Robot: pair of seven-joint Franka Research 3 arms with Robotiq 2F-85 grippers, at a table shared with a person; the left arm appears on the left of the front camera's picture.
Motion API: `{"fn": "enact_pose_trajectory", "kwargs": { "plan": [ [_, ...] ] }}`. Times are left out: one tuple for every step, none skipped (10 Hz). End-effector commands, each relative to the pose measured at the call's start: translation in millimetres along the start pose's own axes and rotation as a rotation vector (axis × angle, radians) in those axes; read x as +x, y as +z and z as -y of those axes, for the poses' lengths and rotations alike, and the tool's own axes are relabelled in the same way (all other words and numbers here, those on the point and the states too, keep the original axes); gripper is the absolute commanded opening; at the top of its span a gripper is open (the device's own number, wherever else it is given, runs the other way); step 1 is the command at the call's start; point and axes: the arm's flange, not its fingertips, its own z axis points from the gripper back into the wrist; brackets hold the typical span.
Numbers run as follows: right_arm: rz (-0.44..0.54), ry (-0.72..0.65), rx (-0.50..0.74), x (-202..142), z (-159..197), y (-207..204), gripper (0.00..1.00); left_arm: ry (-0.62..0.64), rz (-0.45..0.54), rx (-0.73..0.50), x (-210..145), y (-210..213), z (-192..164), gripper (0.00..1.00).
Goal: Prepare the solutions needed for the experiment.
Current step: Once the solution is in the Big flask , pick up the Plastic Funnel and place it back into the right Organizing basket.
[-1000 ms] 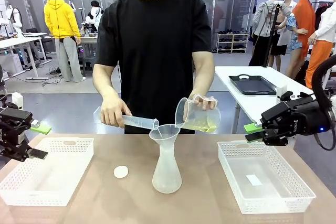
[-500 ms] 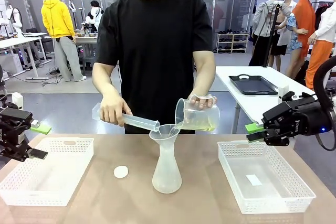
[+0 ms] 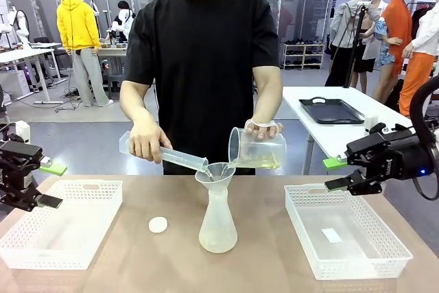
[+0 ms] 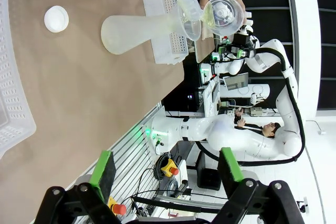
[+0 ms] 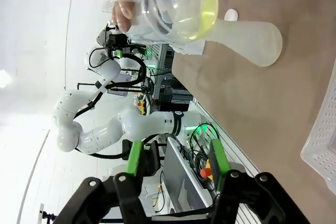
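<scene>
Middle of the brown tabletop (image 3: 260, 265): a frosted, translucent conical flask (image 3: 217, 221), upright, with a translucent plastic funnel (image 3: 214, 173) seated in its neck. At nine o'clock of the flask, flat on the table and apart from it, a small white round stopper (image 3: 158, 224).

Just above the funnel, at its three o'clock: a clear plastic beaker (image 3: 255, 147), tipped with its lip toward the funnel rim and gripped from above by one hand of the person (image 3: 264, 128) in the black T-shirt. Inside the beaker, pooled on the low side, the pale yellow-green solution (image 3: 260, 162), seen through the wall in the right wrist view too (image 5: 202, 11). Cannot tell whether any is flowing.

At ten o'clock of the funnel: a translucent measuring cylinder (image 3: 175, 158), slanted with its mouth over the funnel, held in the person's other hand (image 3: 147, 142).

At the flask's nine and three o'clock, well apart from it: two white perforated plastic baskets (image 3: 82, 183) (image 3: 309, 190), the three-o'clock one with a small white slip (image 3: 332, 235) on its floor.

Above the outer end of the nine-o'clock basket: left gripper (image 3: 51, 184), fingers spread and holding nothing, likewise in its wrist view (image 4: 165, 165). Over the far rim of the three-o'clock basket: right gripper (image 3: 333, 174), green-padded fingers released, apart and bare (image 5: 174, 161).
</scene>
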Motion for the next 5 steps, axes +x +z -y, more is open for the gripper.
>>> {"fn": "enact_pose_trajectory", "kwargs": {
  "plan": [
    [0.018, -0.040, 0.025, 2.1, 0.0, -0.2, 0.96, -0.009, 0.007, -0.026, 1.0, -0.4, 3.5, 1.00],
    [0.022, -0.039, 0.027, 3.2, 0.3, -1.0, 0.80, -0.009, 0.007, -0.026, 1.0, -0.4, 3.5, 1.00],
    [0.051, -0.027, 0.018, 6.1, -1.7, -1.6, 1.00, -0.009, 0.007, -0.026, 1.0, -0.4, 3.5, 1.00],
    [0.007, -0.012, 0.007, 0.8, 4.1, 0.7, 1.00, -0.009, 0.007, -0.026, 1.0, -0.4, 3.5, 1.00],
    [0.007, -0.012, 0.007, 0.8, 4.1, 0.7, 1.00, -0.009, 0.007, -0.026, 1.0, -0.4, 3.5, 1.00]
  ]
}}
